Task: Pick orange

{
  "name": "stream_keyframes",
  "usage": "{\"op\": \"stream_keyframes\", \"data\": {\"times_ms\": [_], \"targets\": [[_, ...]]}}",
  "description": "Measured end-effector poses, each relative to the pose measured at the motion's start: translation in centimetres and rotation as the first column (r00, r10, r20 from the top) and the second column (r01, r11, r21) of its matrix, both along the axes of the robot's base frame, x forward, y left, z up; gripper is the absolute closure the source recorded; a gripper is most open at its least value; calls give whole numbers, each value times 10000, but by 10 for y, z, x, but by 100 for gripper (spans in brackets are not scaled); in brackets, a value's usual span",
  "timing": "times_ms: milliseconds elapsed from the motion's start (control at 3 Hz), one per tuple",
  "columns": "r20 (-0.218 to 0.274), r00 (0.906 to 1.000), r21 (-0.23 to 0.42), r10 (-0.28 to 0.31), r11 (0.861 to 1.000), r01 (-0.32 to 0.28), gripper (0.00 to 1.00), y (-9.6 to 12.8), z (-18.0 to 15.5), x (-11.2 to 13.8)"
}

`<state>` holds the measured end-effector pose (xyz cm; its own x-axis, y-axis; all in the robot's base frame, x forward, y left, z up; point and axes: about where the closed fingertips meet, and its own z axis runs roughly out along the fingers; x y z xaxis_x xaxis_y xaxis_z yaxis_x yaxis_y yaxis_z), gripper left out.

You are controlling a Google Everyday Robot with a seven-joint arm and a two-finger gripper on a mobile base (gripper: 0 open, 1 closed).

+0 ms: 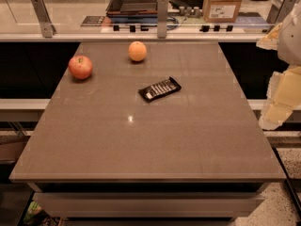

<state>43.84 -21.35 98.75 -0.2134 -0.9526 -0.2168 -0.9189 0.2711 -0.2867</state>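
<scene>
The orange is a small round pale-orange fruit on the far middle of the brown table. A red apple with yellowish patches sits to its left near the table's left edge. My gripper hangs at the right edge of the view, beyond the table's right side, far from the orange and holding nothing I can see.
A dark snack bar wrapper lies on the table in front of and to the right of the orange. Behind the table runs a counter with a glass rail, a dark tray and a cardboard box.
</scene>
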Motion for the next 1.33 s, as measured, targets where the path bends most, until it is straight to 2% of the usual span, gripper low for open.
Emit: {"op": "stream_keyframes", "data": {"times_ms": [333, 667, 1000, 1333], "targets": [[1, 10000, 1, 0, 10000, 0, 0, 0, 0, 0], [252, 9997, 147, -47, 9999, 43, 0, 4, 1, 8], [657, 9977, 593, -151, 9982, 112, 0, 15, -4, 29], [1033, 9939, 1489, -373, 9886, 216, 0, 35, -16, 58]]}}
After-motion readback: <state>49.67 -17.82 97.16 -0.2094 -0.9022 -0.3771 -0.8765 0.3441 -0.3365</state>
